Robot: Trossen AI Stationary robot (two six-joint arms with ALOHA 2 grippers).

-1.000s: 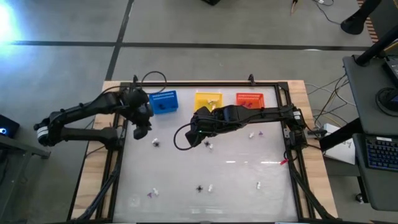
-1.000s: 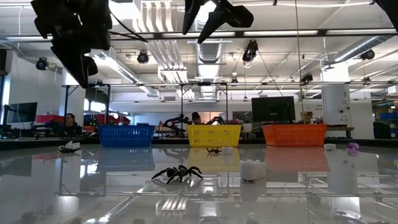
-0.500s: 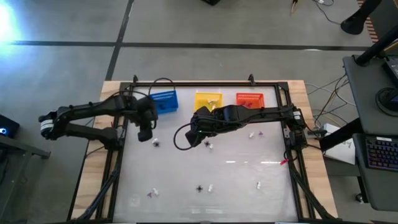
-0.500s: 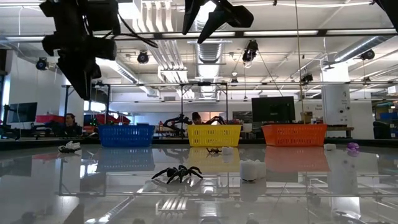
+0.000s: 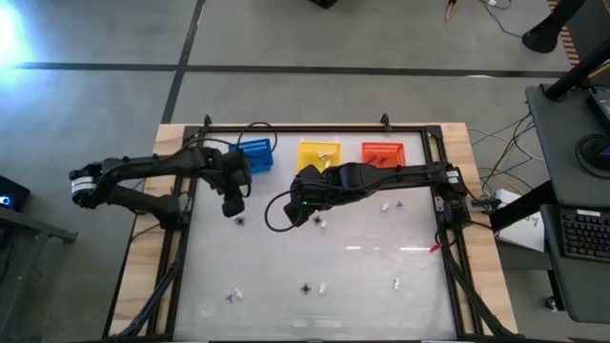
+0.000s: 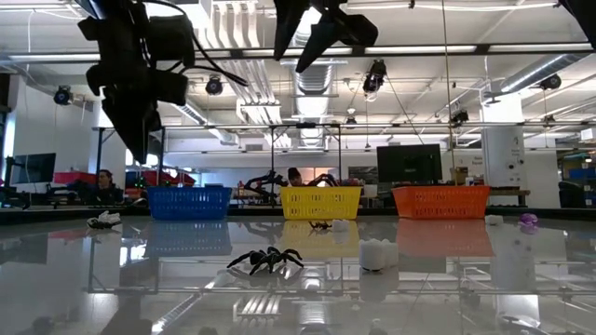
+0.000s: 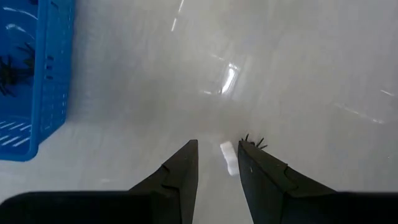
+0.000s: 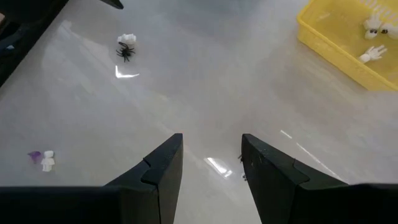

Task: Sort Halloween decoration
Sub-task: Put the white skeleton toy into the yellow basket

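My left end effector (image 5: 232, 203) hangs above the tabletop (image 5: 362, 267) with its fingers parted and nothing between them; just beneath and ahead of it lie a black spider (image 7: 254, 142) and a small white piece (image 7: 229, 157), touching or nearly so; the blue basket (image 5: 253, 156), already holding a few spiders, sits close behind it. My right end effector (image 5: 298, 208) hovers nearby, fingers apart and empty too, with a spider and a white piece (image 5: 323, 224) just beside it; the yellow basket (image 5: 318, 152) with white pieces inside stands close behind. I judge the step to be the approach for a pick; the next move calls for lowering the left fingers squarely over the spider without catching the white piece beside it. Counting: three baskets, blue, yellow and orange (image 5: 382, 151); on the tabletop I make out three spiders, about five white pieces and two purple ones, though some are too small to be sure.
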